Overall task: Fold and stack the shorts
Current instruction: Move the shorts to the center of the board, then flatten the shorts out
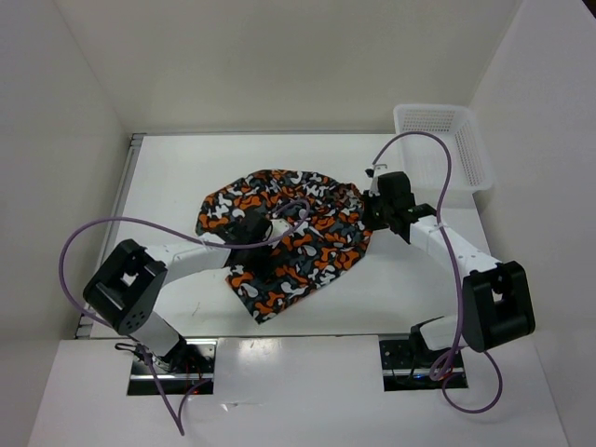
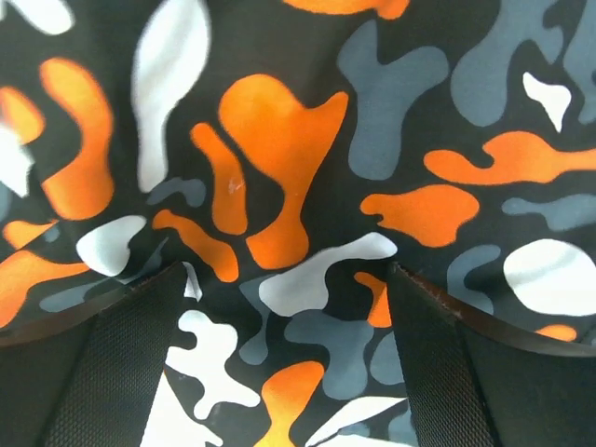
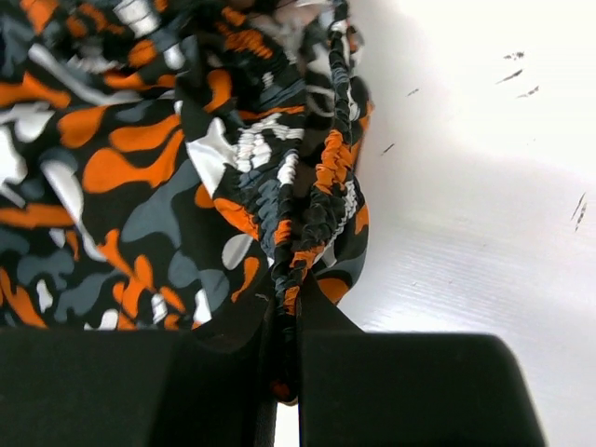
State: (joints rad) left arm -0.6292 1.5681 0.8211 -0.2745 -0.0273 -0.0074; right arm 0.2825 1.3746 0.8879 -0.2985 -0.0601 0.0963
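Folding barely begun: soft orange, black, white and grey camouflage-print cloth shorts (image 1: pixel 307 251) lie rumpled mid white tabletop (image 1: pixel 177 177). Right gripper (image 3: pixel 287 363) pinches their elastic waistband edge; left gripper (image 2: pixel 284 354) spread wide over cloth, holding nothing. Stacking undone. White plastic mesh basket (image 1: pixel 430 109), far right corner, shows nothing inside.

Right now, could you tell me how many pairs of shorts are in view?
1. The shorts lie bunched in the middle of the table, the right gripper pinching their elastic edge; another pair folded underneath cannot be ruled out.
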